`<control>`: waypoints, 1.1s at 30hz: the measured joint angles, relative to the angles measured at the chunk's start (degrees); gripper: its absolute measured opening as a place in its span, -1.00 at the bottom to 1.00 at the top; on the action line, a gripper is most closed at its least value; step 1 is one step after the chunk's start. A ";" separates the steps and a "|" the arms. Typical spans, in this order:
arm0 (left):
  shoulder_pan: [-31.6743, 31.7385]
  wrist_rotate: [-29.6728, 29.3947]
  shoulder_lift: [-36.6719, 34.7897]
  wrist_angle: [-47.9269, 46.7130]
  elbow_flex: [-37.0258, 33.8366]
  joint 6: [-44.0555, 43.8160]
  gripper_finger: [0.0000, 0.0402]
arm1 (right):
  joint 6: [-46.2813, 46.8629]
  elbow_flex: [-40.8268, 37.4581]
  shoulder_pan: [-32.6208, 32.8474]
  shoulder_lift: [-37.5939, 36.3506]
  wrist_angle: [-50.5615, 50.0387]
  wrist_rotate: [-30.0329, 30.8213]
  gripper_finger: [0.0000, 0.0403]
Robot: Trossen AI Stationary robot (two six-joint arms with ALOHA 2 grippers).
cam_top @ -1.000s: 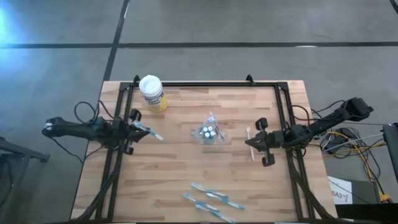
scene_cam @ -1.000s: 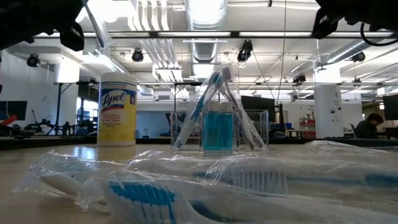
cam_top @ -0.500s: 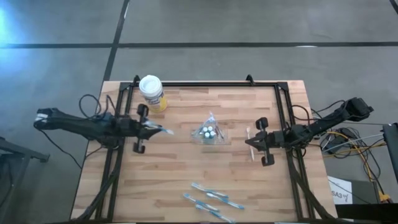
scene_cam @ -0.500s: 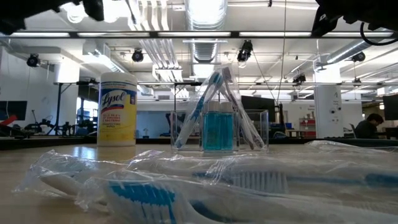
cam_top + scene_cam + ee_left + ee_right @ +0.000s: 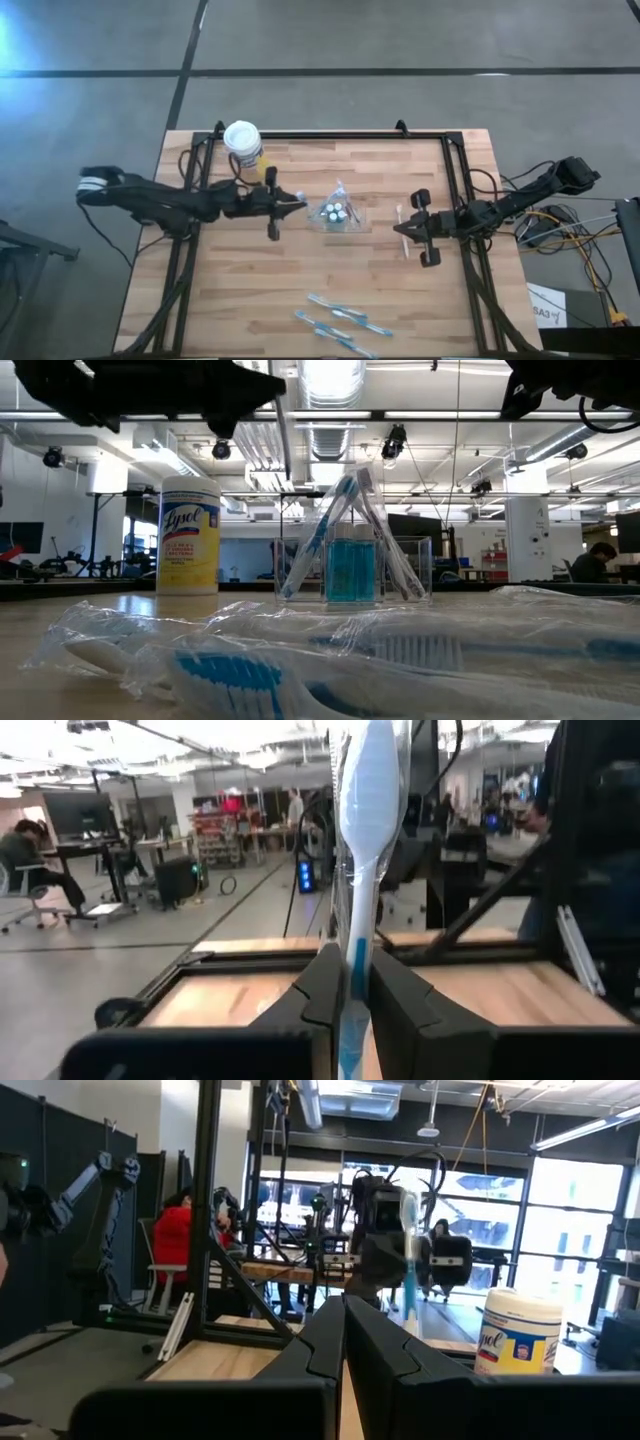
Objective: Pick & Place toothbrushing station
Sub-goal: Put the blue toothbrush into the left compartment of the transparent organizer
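Note:
My left gripper (image 5: 272, 205) is left of the table's middle, shut on a blue-and-white toothbrush (image 5: 290, 206) in a clear wrapper. It is just left of the small clear box (image 5: 338, 210), which stands on the table with white-capped bottles of blue liquid inside. In the low view, toothbrushes lean in the box (image 5: 350, 555). Several more wrapped toothbrushes (image 5: 340, 320) lie flat near the near edge. My right gripper (image 5: 412, 230) waits at the right, shut; a thin white stick (image 5: 402, 232) lies by its fingertips, and I cannot tell whether they touch. My left gripper pinches the toothbrush's handle (image 5: 352, 960) between its two fingers (image 5: 325, 985), through the clear wrapper. The fingers come level from the table's left and lie across the brush. The brush stands nearly upright with its head (image 5: 370, 780) up, lifted clear of the table.
A yellow canister with a white lid (image 5: 245, 148) stands at the far left, close behind my left arm. Black frame rails (image 5: 330, 135) run along the table's far, left and right sides. Bare wood lies between the box and the near toothbrushes.
My left gripper has moved toward the table's right edge with the toothbrush, from the left rail to just beside the clear box. The brush has stayed held and clear of the table.

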 joint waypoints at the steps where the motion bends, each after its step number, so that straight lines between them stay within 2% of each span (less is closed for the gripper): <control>1: 0.24 -0.10 1.16 1.67 -0.34 -0.49 -0.83 | -0.10 0.00 0.00 0.00 0.13 0.00 -0.96; 7: 1.65 -1.27 8.03 7.69 -1.42 -2.59 -0.84 | -0.17 0.00 0.00 -0.02 0.20 0.02 -0.96; 33: 5.45 -1.72 25.44 13.29 -1.48 -8.89 -0.81 | -0.15 0.00 0.00 -0.02 0.31 0.12 -0.96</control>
